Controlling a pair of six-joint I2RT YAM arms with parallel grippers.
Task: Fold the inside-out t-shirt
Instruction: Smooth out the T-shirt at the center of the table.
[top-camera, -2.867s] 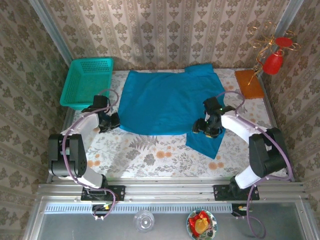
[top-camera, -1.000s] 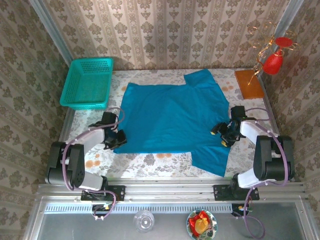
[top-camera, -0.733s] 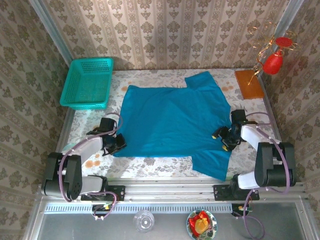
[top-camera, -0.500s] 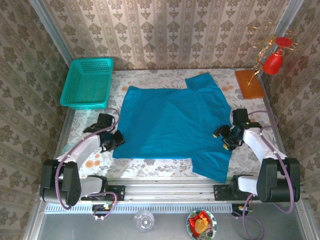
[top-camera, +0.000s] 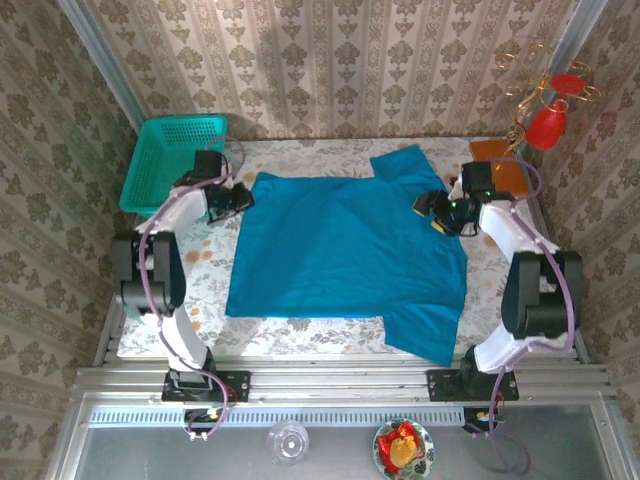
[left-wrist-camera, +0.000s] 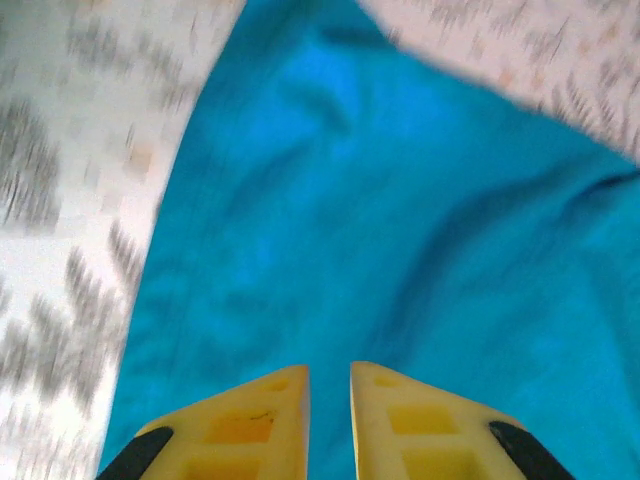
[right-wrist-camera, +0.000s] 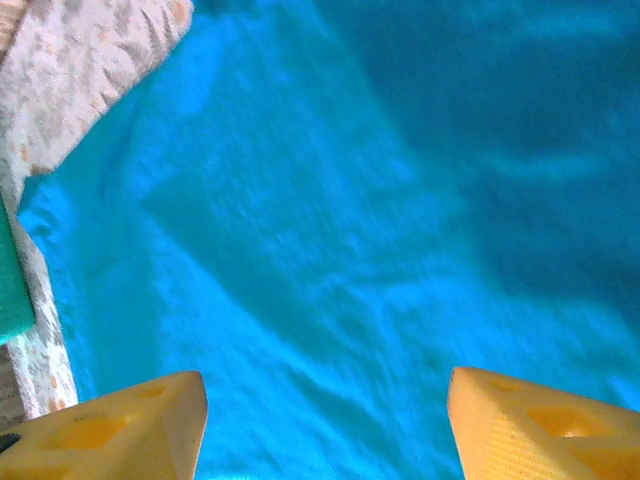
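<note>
Teal t-shirt (top-camera: 345, 250) spread flat; left pincer (left-wrist-camera: 329, 368) barely parted over its edge; right pincer (right-wrist-camera: 326, 378) wide open above it.

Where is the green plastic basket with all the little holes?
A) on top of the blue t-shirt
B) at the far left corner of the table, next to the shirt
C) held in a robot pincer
B: the turquoise-green plastic mesh basket sits at the far left corner of the flower-patterned table, beside the spread teal-blue cloth t-shirt, not on it.
</note>
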